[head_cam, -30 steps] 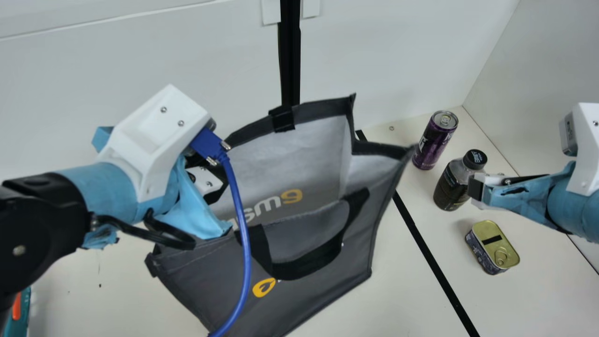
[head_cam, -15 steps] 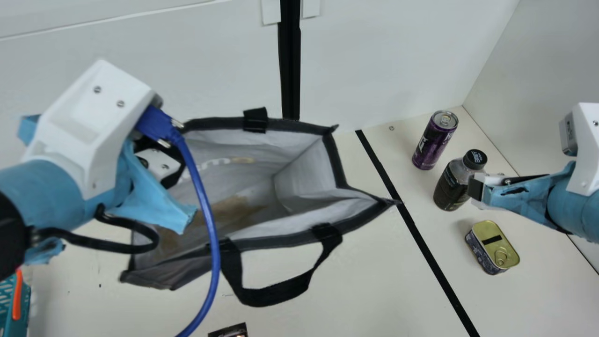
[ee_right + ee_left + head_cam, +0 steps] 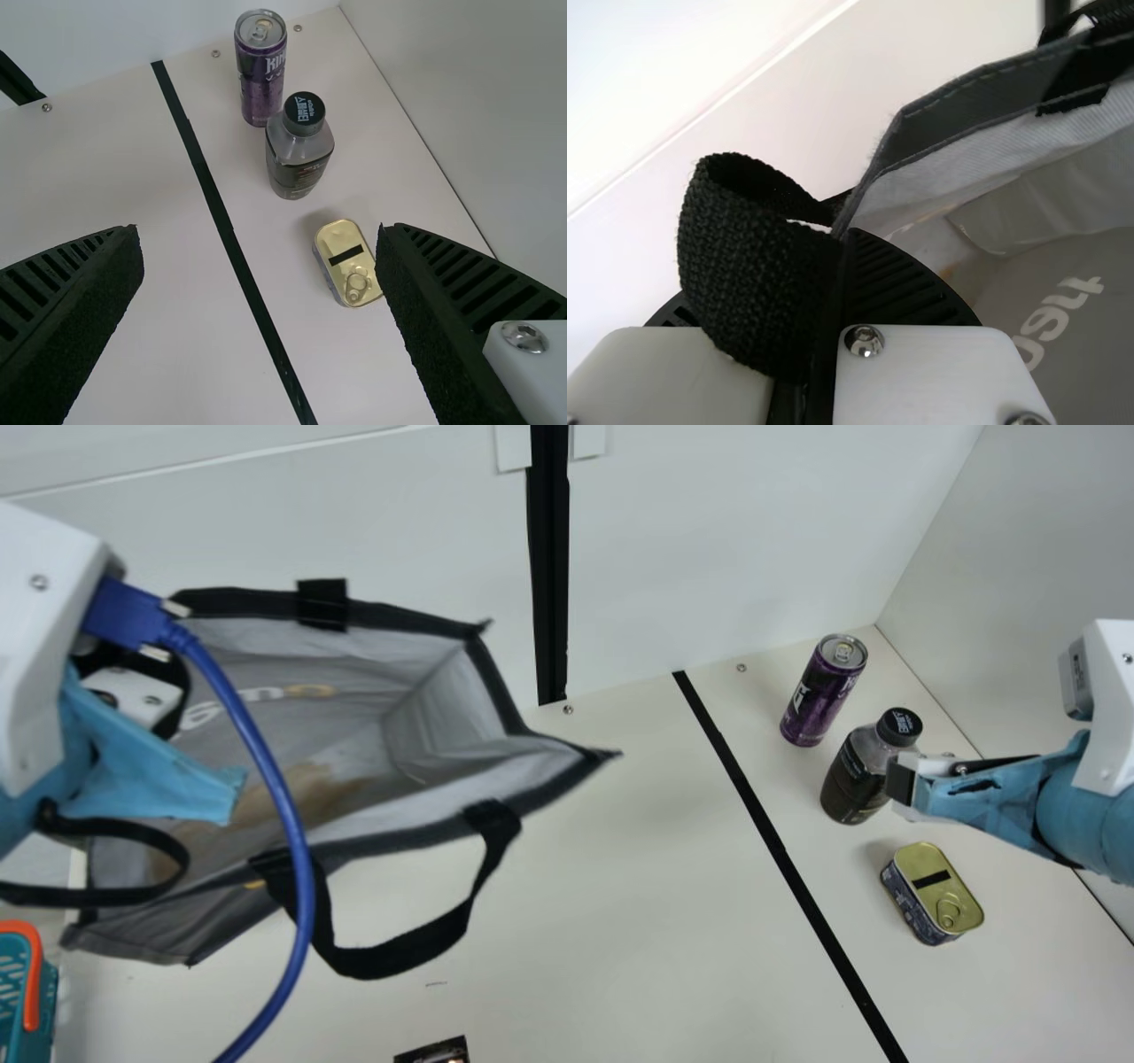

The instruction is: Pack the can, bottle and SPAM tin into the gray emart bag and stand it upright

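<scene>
Left end effector (image 3: 135,694) pinches tight; right end effector (image 3: 902,782) gapes wide.

Light is bright, shadows faint; the left wrist view seems washed out.

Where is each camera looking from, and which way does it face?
Main view: on the neck, looking down at the table; left arm and right arm at its sides.
Left wrist view: on that wrist, looking past its fingers into the bag.
Right wrist view: on that wrist, looking down past its open fingers.
Main and right wrist views share can, bottle, tin.
</scene>
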Controlling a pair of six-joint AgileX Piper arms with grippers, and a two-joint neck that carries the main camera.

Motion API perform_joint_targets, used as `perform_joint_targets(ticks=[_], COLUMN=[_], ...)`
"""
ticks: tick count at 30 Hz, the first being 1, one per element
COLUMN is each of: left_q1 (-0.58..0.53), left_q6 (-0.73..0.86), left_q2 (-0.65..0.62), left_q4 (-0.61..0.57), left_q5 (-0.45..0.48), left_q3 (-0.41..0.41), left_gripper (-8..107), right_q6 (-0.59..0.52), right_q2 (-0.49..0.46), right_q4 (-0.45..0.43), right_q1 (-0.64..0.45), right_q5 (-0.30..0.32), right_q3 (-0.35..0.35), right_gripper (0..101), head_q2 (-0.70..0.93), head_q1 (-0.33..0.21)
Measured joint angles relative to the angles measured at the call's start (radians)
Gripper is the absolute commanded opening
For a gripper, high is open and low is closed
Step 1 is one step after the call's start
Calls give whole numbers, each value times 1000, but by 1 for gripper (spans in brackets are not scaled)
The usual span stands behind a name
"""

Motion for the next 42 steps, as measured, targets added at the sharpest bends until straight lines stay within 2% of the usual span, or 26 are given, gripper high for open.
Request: perform_joint_targets(ticks=[9,20,26,33,42], left_q1=[-25,-91,-130,-180,-257], left_q6=[-125,-320,-436,-572,-714], left_q2=[-44,-100,-110,-111,-78], left_q4=[239,461,514,517,470], left_q5=[-2,-2,-2,-2,-2], left_q3=[84,284,405,545,652], left_gripper=[-8,-8,-8,-8,-8], right_q6=[0,0,0,0,0], right_q2=[0,0,0,0,0], right_q4=[0,0,0,0,0], right_q1=[0,0,0,0,0], right_q5=[0,0,0,0,0], right_q3=[0,0,0,0,0], right_gripper=[95,95,95,95,95], head_q2=[0,0,0,0,0], head_q1=[0,0,0,0,0])
